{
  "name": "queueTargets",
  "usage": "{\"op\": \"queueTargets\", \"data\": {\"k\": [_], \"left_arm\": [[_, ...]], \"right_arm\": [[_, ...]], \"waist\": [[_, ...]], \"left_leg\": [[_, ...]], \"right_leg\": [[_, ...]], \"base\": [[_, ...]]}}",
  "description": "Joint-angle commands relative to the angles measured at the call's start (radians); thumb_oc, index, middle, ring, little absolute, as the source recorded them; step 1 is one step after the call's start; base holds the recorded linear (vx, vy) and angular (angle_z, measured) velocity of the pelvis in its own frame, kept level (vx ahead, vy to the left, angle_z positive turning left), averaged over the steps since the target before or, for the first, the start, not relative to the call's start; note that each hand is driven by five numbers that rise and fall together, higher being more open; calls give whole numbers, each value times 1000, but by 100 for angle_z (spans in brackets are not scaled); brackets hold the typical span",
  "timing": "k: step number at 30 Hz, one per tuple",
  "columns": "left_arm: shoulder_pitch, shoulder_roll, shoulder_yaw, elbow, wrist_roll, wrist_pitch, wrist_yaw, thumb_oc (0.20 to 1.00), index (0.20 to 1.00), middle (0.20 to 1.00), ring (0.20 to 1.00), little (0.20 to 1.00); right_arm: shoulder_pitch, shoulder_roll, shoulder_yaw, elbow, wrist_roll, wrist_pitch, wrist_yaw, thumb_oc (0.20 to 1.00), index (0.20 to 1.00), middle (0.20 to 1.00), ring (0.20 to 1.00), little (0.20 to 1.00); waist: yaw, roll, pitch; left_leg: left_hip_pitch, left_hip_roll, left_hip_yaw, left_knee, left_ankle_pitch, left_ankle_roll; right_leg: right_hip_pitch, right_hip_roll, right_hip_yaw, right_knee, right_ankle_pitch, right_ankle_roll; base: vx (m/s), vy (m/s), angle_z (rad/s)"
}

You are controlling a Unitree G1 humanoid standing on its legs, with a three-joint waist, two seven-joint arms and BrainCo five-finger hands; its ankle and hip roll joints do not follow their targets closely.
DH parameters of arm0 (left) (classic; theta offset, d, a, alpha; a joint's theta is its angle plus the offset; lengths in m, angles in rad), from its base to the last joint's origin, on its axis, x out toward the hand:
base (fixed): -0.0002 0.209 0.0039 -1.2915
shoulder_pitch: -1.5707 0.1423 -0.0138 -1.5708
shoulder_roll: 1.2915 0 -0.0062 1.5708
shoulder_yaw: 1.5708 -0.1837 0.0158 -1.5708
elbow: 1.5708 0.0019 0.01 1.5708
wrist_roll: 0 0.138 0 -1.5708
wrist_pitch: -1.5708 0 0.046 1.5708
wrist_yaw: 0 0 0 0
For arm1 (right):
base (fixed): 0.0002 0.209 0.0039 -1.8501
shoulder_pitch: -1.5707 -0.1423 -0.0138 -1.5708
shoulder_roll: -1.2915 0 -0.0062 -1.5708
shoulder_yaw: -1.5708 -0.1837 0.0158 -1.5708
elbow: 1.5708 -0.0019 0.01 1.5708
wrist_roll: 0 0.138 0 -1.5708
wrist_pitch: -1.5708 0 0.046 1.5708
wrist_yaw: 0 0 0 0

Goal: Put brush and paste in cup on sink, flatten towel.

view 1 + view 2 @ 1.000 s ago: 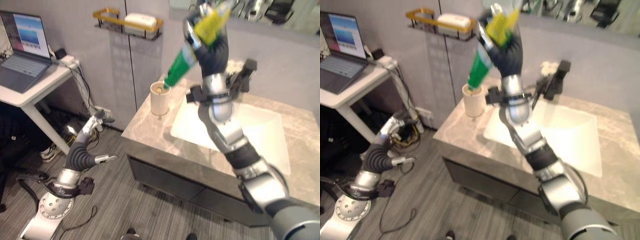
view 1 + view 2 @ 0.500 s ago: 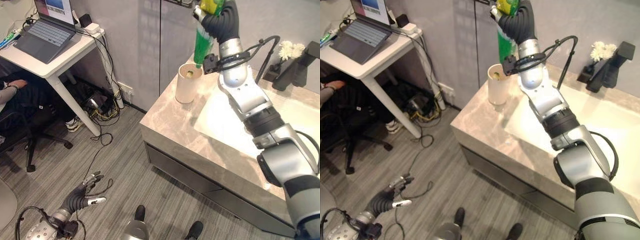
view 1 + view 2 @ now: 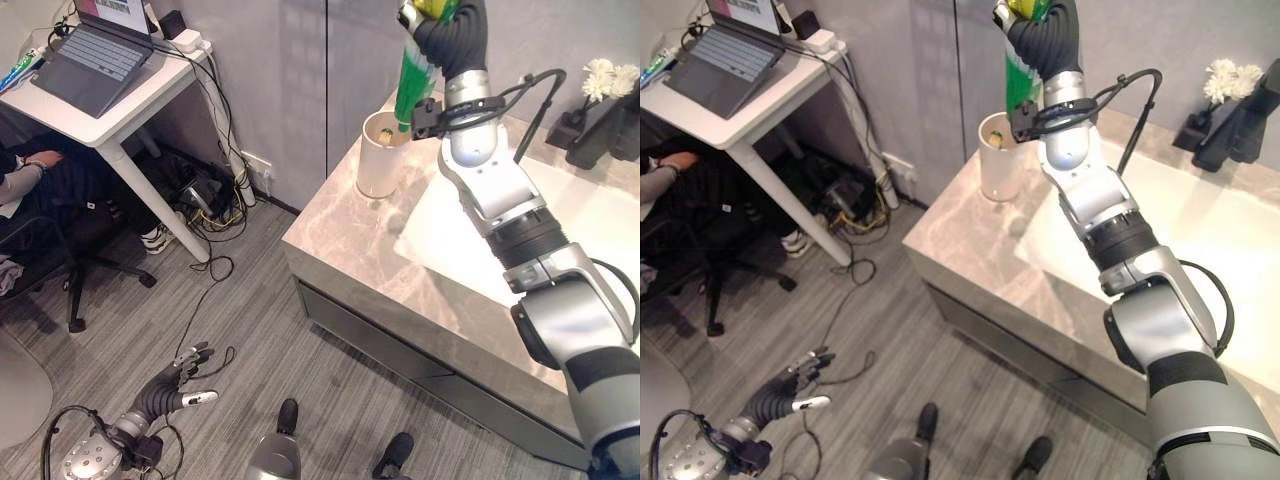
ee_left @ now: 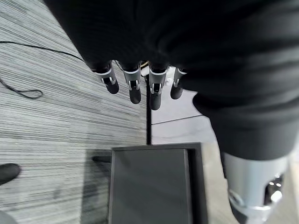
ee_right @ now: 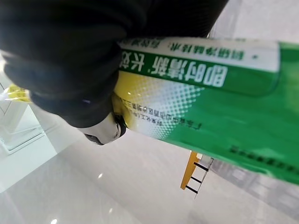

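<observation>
Left eye view — paste [image 3: 412, 82] upright, cap-down over cup [image 3: 380, 155].

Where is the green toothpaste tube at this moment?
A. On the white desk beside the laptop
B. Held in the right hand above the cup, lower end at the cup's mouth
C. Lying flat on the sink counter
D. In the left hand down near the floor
B. The right hand grips the toothpaste tube upright over the cup on the sink counter; the left hand hangs open near the floor.

paste tube [image 5: 201, 107]: glossy plastic | cup [image 3: 381, 155]: matt, smooth | countertop [image 3: 350, 240]: polished marble-look | floor [image 3: 250, 330]: ribbed grey
</observation>
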Motion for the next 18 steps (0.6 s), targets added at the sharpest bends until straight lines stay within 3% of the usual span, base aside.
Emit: {"op": "queueTargets", "data": {"k": [1, 10, 18], "left_arm": [[-11, 42, -65, -41, 50, -36, 12, 1000, 1000, 1000, 1000, 1000], [-76, -16, -104, 118, 129, -44, 39, 1000, 1000, 1000, 1000, 1000], [-99, -18, -113, 118, 152, -52, 42, 1000, 1000, 1000, 1000, 1000]], "right_arm": [[-161, -38, -22, -9, 34, -59, -30, 200, 200, 200, 200, 200], [-152, -38, -56, -8, 44, -71, -48, 200, 200, 200, 200, 200], [-155, -11, -56, 8, 51, -72, -43, 200, 200, 200, 200, 200]], "waist": [[41, -26, -14], [52, -36, 0], [58, -44, 6]], "left_leg": [[-63, -40, -65, -16, 60, 14], [-78, -48, -85, -16, 59, 16], [-80, -58, -89, -16, 53, 20]], "right_leg": [[117, -79, 1, 1, 24, 88], [119, -80, -12, 1, 22, 89], [121, -86, -12, 1, 26, 90]], "base": [[0, 0, 0], [12, 1, 5], [7, 4, 4]]}}
